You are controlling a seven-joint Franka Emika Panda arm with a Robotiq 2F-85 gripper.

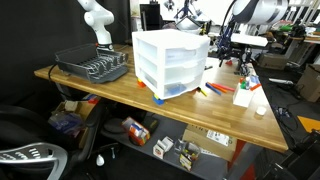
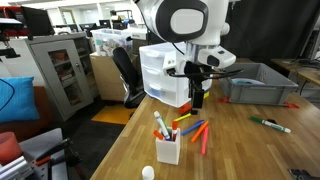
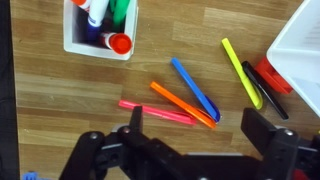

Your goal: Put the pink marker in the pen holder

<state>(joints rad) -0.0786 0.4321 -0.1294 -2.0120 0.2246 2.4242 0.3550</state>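
The pink marker (image 3: pixel 155 110) lies flat on the wooden table, beside an orange marker (image 3: pixel 185 103) and a blue marker (image 3: pixel 196 88). It also shows in an exterior view (image 2: pixel 204 140). The pen holder (image 3: pixel 85 42) is a small white container with several markers standing in it, at the wrist view's top left; it shows in both exterior views (image 2: pixel 168 150) (image 1: pixel 243 97). My gripper (image 3: pixel 200 130) is open and empty, hovering above the loose markers, with the pink marker's left end near its left finger. It shows in both exterior views (image 2: pixel 197 95) (image 1: pixel 228 45).
A white drawer unit (image 2: pixel 165 72) (image 1: pixel 170 60) stands close behind the markers. A yellow-green marker (image 3: pixel 240 72), a black one and a red block lie near it. A grey dish rack (image 2: pixel 255 85), a green marker (image 2: pixel 270 125) and a small white round object (image 2: pixel 148 172) are on the table.
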